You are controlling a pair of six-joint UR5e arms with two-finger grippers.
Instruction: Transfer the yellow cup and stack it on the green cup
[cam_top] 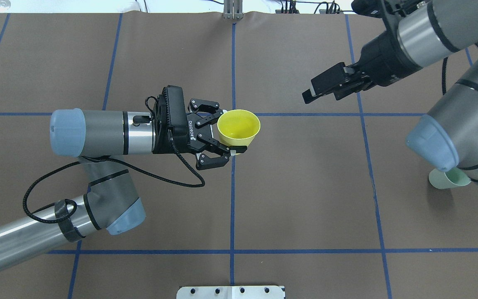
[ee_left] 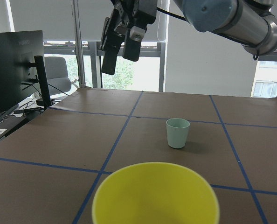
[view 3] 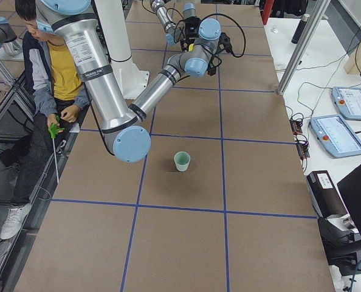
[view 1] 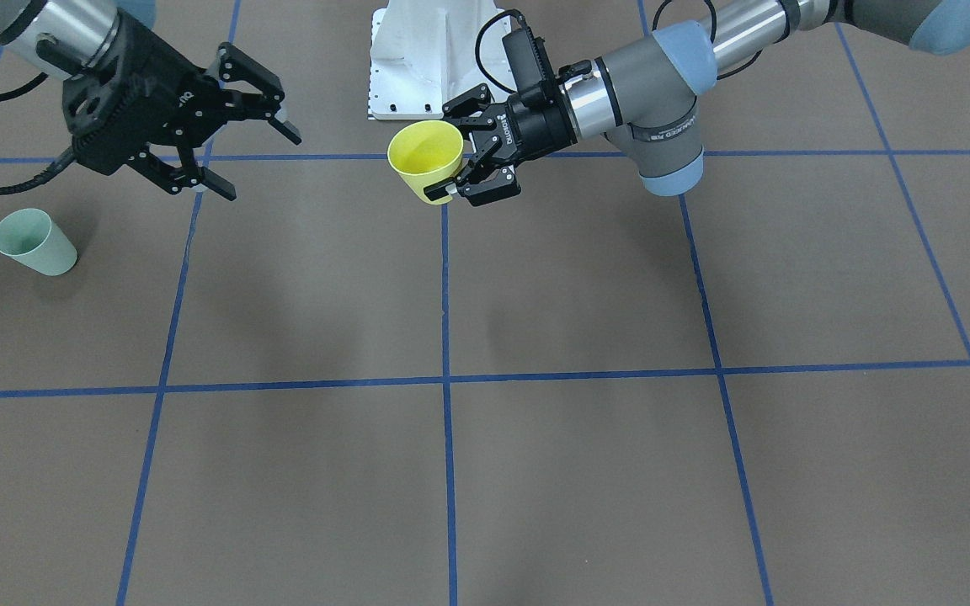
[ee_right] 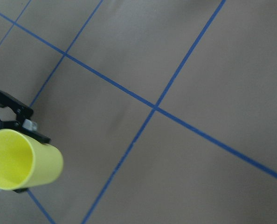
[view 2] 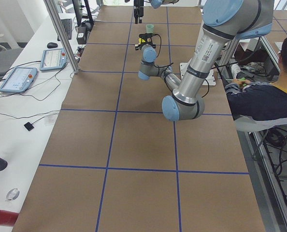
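My left gripper (view 1: 454,162) is shut on the yellow cup (view 1: 426,156) and holds it upright above the table near the centre line. The gripper (cam_top: 231,131) and the cup (cam_top: 239,126) also show in the overhead view. The cup's rim fills the bottom of the left wrist view (ee_left: 155,193) and shows in the right wrist view (ee_right: 22,161). The green cup (view 1: 34,242) stands upright on the table on my right side, partly hidden by my right elbow in the overhead view (cam_top: 448,178). My right gripper (view 1: 258,164) is open and empty in the air, apart from both cups.
Blue tape lines (view 1: 445,379) grid the brown table. The white base plate (view 1: 430,59) sits at the robot's edge. A seated person (view 3: 53,67) is beside the table. Tablets (view 3: 344,121) lie on a side bench.
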